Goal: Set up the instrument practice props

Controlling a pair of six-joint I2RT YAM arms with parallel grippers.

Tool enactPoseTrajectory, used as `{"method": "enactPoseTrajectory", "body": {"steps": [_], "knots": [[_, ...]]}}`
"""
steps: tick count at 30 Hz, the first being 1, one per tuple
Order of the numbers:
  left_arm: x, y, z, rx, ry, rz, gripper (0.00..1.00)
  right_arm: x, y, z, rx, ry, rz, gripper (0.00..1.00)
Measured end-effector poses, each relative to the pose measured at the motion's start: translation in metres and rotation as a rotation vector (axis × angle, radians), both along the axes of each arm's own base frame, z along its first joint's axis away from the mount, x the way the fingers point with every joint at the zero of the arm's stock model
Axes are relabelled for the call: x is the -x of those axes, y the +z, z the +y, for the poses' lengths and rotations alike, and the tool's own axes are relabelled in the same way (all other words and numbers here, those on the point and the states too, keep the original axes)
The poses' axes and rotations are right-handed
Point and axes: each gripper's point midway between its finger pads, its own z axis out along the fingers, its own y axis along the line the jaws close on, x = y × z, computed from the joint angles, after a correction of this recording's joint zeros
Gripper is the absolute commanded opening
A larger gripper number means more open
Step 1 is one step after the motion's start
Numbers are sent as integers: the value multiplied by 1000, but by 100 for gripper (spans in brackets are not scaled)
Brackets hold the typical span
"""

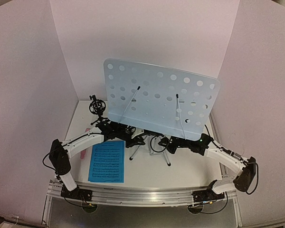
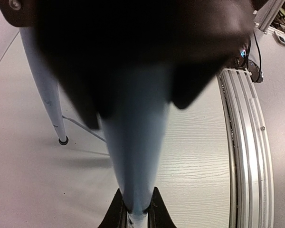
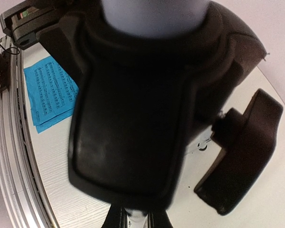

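The pale-blue perforated music stand (image 1: 159,97) stands upright mid-table on its silver tripod (image 1: 135,151). My left gripper (image 1: 133,138) (image 2: 135,211) is shut on a pale tube of the stand (image 2: 133,147), just under its black hub. From the other side my right gripper (image 1: 170,144) (image 3: 137,217) is shut on a tube below the stand's black clamp block (image 3: 133,118), whose knob (image 3: 242,152) sticks out to the right. Blue sheet-music pages (image 1: 107,161) (image 3: 50,90) lie flat at front left. A pink microphone (image 1: 83,153) shows partly behind my left arm. The black mic holder (image 1: 97,107) stands at back left.
White walls close in the table at the back and both sides. An aluminium rail (image 1: 142,194) (image 2: 247,142) runs along the near edge by the arm bases. Another tripod leg (image 2: 45,85) reaches the tabletop left of my left gripper.
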Motion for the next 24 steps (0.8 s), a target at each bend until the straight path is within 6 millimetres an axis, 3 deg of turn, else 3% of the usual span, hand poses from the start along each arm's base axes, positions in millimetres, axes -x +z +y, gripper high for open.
{"method": "enactPoseTrajectory", "body": {"steps": [6,11,14,18,24], "knots": [[0,-1,-1,0,35,52,0,-5,-1,2,2,-17,14,1],[-1,-1,-1,2,43,59,0,-6,-2,1,3,-27,20,23],[-8,-2,5,-4,71,71,0,-8,-15,-18,70,-81,59,31],[-25,-2,20,-9,124,93,0,-18,-34,-49,158,-185,102,33],[-30,-2,27,-11,149,106,0,-16,-45,-50,160,-210,141,51]]}}
